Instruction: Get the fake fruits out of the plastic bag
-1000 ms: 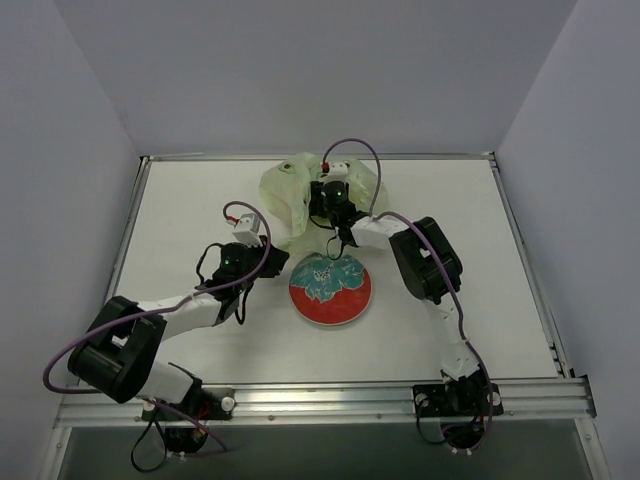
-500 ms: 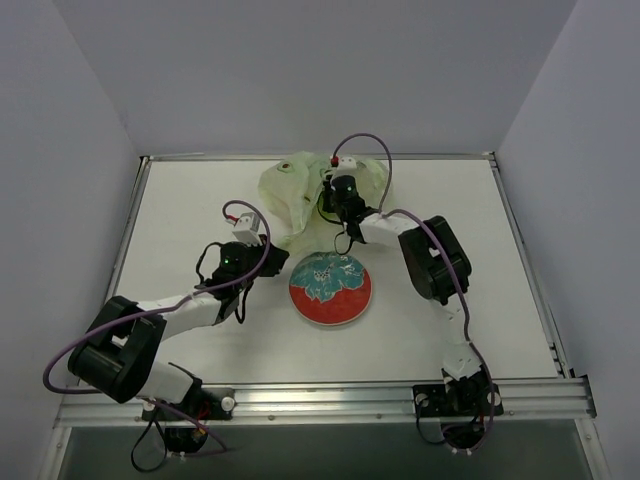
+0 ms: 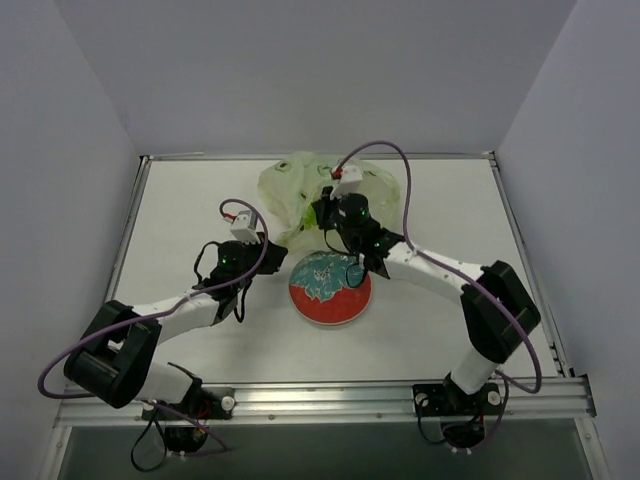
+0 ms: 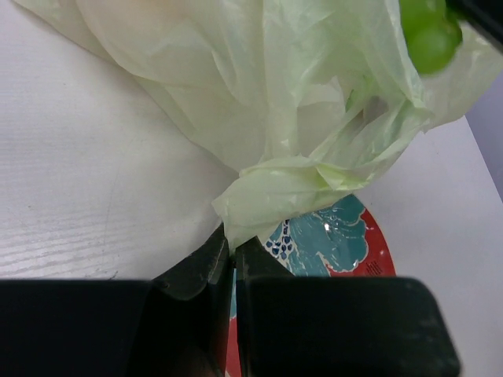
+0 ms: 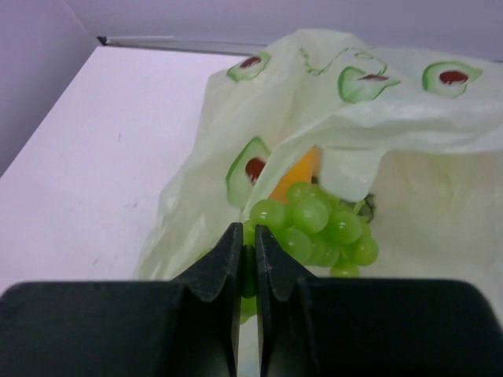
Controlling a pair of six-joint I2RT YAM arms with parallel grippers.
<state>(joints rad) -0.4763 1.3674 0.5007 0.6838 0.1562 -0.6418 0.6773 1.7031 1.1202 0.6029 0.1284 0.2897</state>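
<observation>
The plastic bag (image 3: pixel 285 190), pale green with avocado prints, lies at the back of the table. My left gripper (image 4: pixel 232 251) is shut on the bag's (image 4: pixel 275 102) near edge, beside the plate. My right gripper (image 5: pixel 247 243) is shut on the near end of the light green grape bunch (image 5: pixel 322 224), at the bag's (image 5: pixel 354 102) open mouth. The bunch hangs half out of the mouth, and its grapes (image 4: pixel 428 35) also show at the top right of the left wrist view. An orange-yellow fruit (image 5: pixel 297 174) lies deeper inside the bag. In the top view the right gripper (image 3: pixel 322 212) sits over the bag's front.
A round red-rimmed plate (image 3: pixel 305 310) with a teal centre lies just in front of the bag, between the two arms, and its rim (image 4: pixel 376 250) shows close to my left fingers. White walls close in the table at the back and sides.
The right gripper closed on the grape bunch and drew back from inside the bag toward the plate, its elbow swinging out to the right. The left arm held still.
</observation>
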